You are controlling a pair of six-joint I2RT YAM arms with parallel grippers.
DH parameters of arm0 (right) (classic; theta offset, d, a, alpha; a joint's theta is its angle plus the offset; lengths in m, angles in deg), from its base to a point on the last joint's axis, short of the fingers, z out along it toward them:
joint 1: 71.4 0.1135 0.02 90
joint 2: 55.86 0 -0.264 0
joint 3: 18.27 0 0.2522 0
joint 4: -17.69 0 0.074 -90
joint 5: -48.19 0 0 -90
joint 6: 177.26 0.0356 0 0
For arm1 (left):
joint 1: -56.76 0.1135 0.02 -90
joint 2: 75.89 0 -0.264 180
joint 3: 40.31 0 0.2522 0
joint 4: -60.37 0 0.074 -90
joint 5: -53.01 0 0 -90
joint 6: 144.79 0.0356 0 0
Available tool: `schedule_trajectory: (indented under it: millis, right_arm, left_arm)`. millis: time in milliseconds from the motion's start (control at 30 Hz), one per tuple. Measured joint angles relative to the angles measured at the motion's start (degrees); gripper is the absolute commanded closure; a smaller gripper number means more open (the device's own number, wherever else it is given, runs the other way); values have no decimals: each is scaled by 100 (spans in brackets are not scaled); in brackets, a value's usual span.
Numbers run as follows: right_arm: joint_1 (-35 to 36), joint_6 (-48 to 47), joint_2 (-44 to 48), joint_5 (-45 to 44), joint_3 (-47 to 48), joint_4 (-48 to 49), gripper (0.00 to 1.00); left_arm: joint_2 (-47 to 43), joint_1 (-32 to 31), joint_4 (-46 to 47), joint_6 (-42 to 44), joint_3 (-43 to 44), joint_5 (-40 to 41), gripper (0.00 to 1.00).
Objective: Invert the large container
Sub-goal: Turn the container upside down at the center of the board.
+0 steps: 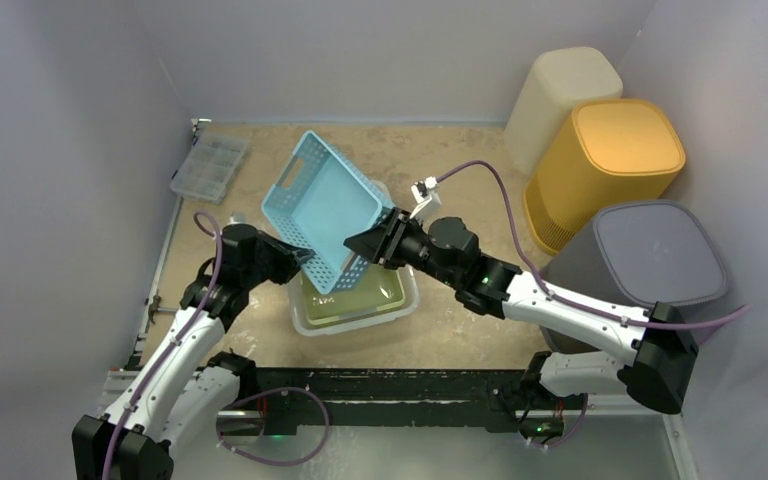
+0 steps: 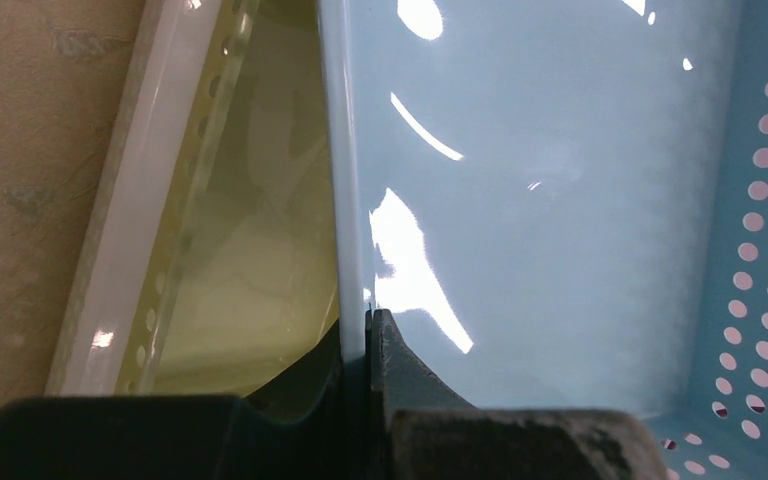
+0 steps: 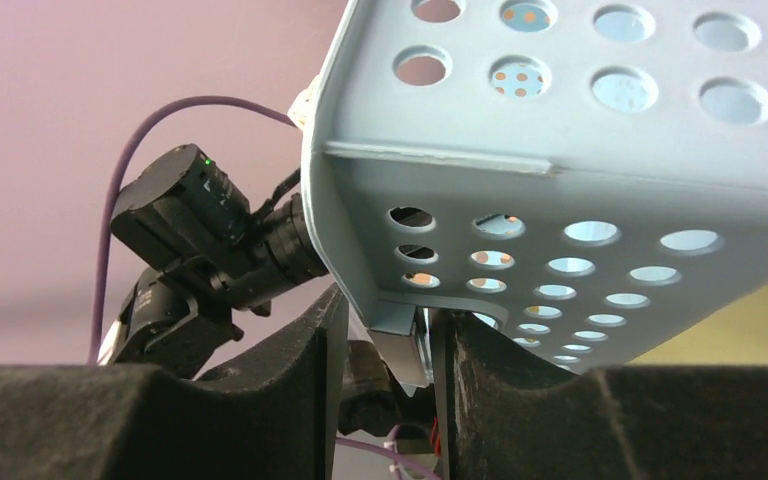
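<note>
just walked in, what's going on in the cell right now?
Both arms have the light-blue perforated plastic basket tilted steeply over the clear plastic tub with a yellowish inside. The left pincer is shut on the edge of one basket wall. The right pincer straddles a lip at the opposite corner, but a firm grip is unclear. The basket is on edge, not yet upside down.

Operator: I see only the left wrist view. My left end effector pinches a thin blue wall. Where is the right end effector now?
Observer: In the right wrist view, the right end effector straddles a corner of the blue basket. I cannot tell whether it clamps.
Operator: How does the basket lie?
Observer: From the top camera it is tilted steeply, its inside facing up and its low end at a clear tub.
</note>
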Motion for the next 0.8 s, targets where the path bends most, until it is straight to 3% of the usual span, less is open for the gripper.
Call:
schedule_trajectory:
  millis: [500,733,800]
  right_arm:
    - [337,9,-378,-645,142,157,71]
    - [358,-280,-376,-872,166,7,99]
    - [356,-348,-376,-863,247,-94,100]
  left_arm:
    - [-28,4,221,-79,-164,0,100]
    - [-22,13,286,-76,-166,28,100]
    - [-13,20,299,-76,-166,17,98]
